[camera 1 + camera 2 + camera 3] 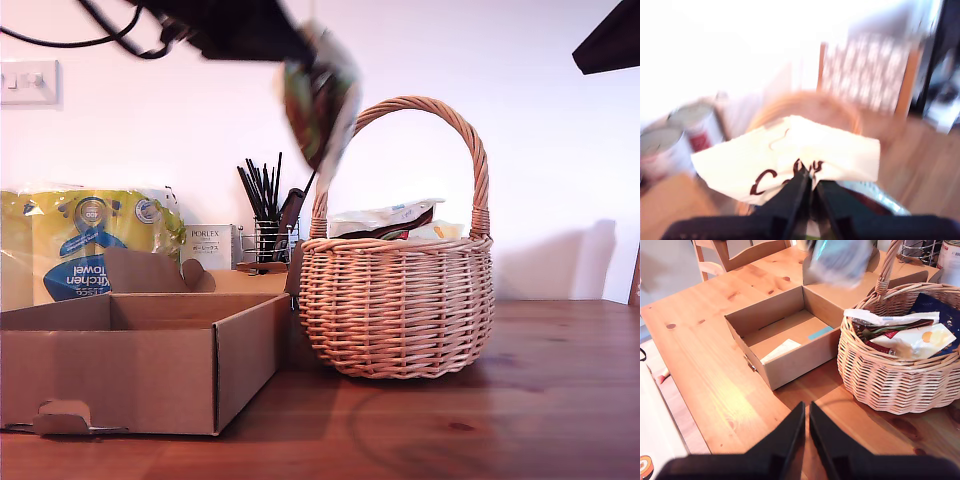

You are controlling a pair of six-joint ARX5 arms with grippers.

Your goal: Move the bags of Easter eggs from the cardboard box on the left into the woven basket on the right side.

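A towel pack (85, 245), a white Porlex box (210, 246) and a wire utensil holder (268, 238) stand on the wooden surface (540, 400).

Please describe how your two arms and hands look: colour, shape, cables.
My first hand has two slim black fingers that taper to narrow tips. My second hand looks the same: black, pointed, wedge-shaped fingers on a dark base. In the exterior view the arm is a blurred black block at the top, with black cables looping from it. I see no markings.
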